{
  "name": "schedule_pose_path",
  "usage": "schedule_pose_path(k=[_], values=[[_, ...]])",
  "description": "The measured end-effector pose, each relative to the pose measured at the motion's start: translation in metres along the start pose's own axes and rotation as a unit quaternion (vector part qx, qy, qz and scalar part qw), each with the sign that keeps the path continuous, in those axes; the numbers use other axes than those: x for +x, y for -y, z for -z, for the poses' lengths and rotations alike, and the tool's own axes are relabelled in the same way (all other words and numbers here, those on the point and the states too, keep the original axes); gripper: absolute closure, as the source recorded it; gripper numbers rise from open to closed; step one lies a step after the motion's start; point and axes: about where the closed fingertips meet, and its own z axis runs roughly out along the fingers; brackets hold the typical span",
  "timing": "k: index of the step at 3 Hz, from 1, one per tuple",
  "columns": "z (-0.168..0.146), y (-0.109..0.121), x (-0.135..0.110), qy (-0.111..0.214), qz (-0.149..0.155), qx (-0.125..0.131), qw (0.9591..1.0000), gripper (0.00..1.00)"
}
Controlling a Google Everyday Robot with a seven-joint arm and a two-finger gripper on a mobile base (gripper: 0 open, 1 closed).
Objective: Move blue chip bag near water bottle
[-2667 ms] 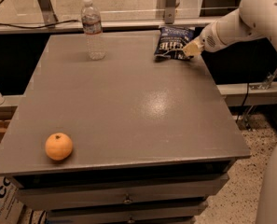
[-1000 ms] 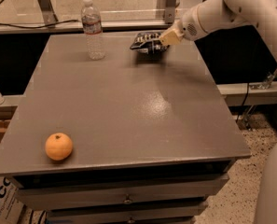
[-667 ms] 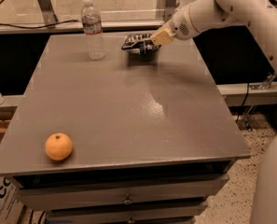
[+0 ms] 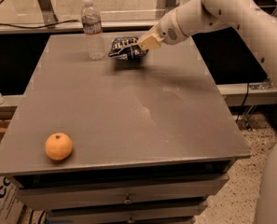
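hanging a little above the far part of the worktop (image 4: 128,111), the blue chip bag (image 4: 123,49) lies roughly flat and crumpled, its white lettering facing up and a dark shadow on the surface beneath it. the hand (image 4: 141,44) has it by the right edge: the tan fingertips (image 4: 146,42) are pinched together on the foil, with no gap showing between them. the bag is just to the right of the water bottle (image 4: 93,29), near it but not touching, and a narrow strip of bare worktop shows between the two. the water bottle stands upright near the far edge, left of the middle, with its white cap on and a pale label round its upper body. the white arm (image 4: 208,10) comes in from the upper right and slopes down and left to the hand, which sits over the far part of the worktop, right of the bottle. well apart from all this, an orange (image 4: 58,146) rests near the front left corner. below the front edge are grey drawers (image 4: 124,192) with small knobs, and a cardboard box (image 4: 0,204) shows at the lower left beside them.
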Motion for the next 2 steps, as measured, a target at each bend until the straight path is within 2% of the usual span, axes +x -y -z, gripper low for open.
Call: schedule_pose_path(k=[2], values=[[-0.014,-0.027,-0.004,0.007,0.009,-0.029,0.9995,1.0]])
